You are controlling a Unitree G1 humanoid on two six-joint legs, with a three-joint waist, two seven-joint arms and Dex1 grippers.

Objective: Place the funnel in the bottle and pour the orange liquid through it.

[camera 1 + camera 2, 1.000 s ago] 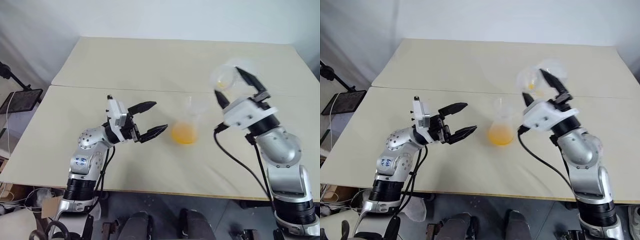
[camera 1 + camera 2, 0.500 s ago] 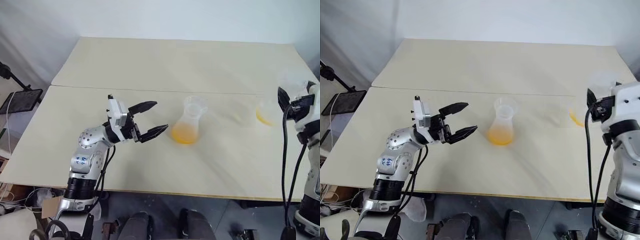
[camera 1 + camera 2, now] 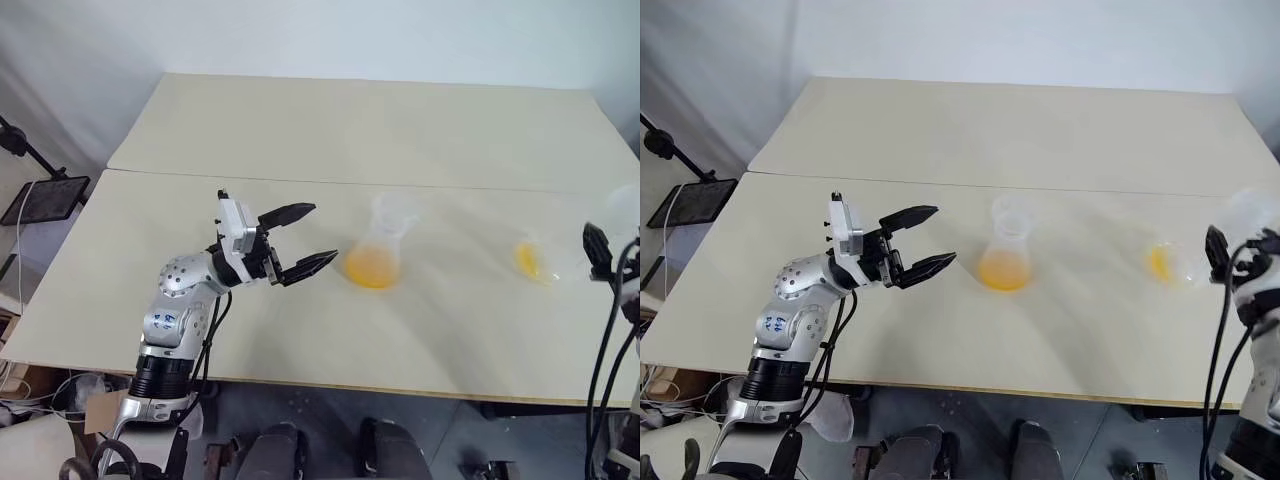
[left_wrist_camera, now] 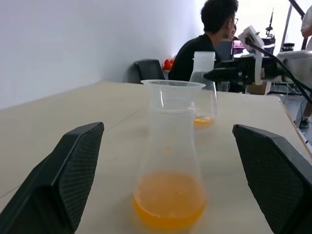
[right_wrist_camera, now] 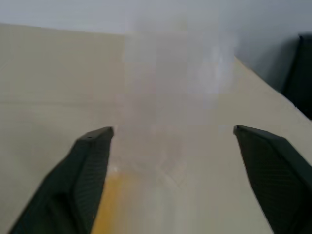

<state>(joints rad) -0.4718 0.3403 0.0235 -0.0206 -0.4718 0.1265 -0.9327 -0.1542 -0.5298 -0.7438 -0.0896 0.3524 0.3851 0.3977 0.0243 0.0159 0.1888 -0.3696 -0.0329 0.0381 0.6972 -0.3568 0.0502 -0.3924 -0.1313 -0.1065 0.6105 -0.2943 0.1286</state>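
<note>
The bottle [image 3: 375, 252] stands upright mid-table with the orange liquid [image 4: 169, 201] pooled in its base. The clear funnel [image 4: 173, 92] sits in its neck. My left gripper [image 3: 320, 233] is open, level with the bottle and a short way to its left, touching nothing. At the far right a clear flask [image 3: 1170, 262], blurred, holds a little orange liquid at its bottom. My right gripper [image 5: 173, 130] is open, and the flask is between its wide-spread fingers [image 5: 92, 161].
The pale table [image 3: 300, 130] has a seam across its middle and its right edge runs close to my right gripper. A black stand [image 3: 40, 195] is off the table's left side. A seated person [image 4: 207, 44] and a dark chair [image 4: 148, 70] are beyond the table.
My right arm has swung right and down, taking the flask from the air to the right of the bottle to the table's right side, and its jaws have opened. The left gripper and bottle stayed put.
</note>
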